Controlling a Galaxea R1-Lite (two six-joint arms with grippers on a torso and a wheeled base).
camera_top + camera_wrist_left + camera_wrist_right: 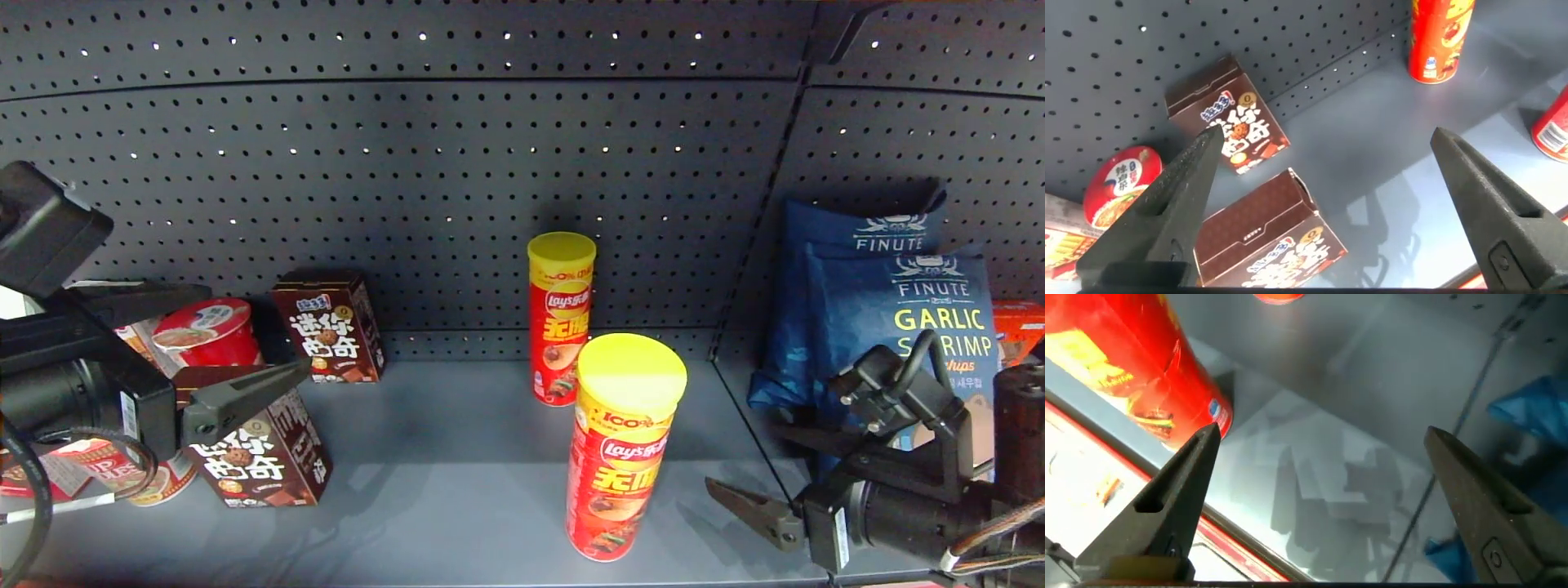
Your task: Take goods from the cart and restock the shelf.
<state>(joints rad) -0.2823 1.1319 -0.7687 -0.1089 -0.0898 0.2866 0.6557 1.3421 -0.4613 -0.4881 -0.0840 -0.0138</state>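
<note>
Red front can (624,449) stood upright near the shelf (457,474) edge, with the rear can (560,318) behind it. Right gripper (1321,434) was spread and empty beside the front can. Left gripper (1323,139) was spread and empty over the brown boxes (261,457).

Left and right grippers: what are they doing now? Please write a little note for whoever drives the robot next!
Left gripper: open, empty, close over the front brown box.
Right gripper: open, empty, beside the front chip can, not touching it.
On the shelf: both cans upright, the back chip can near the rear wall; the back brown box stands behind the front one; blue bags in the bay to the right.
Done: these goods stand on the shelf.
Left: probably fetch more from the cart.
</note>
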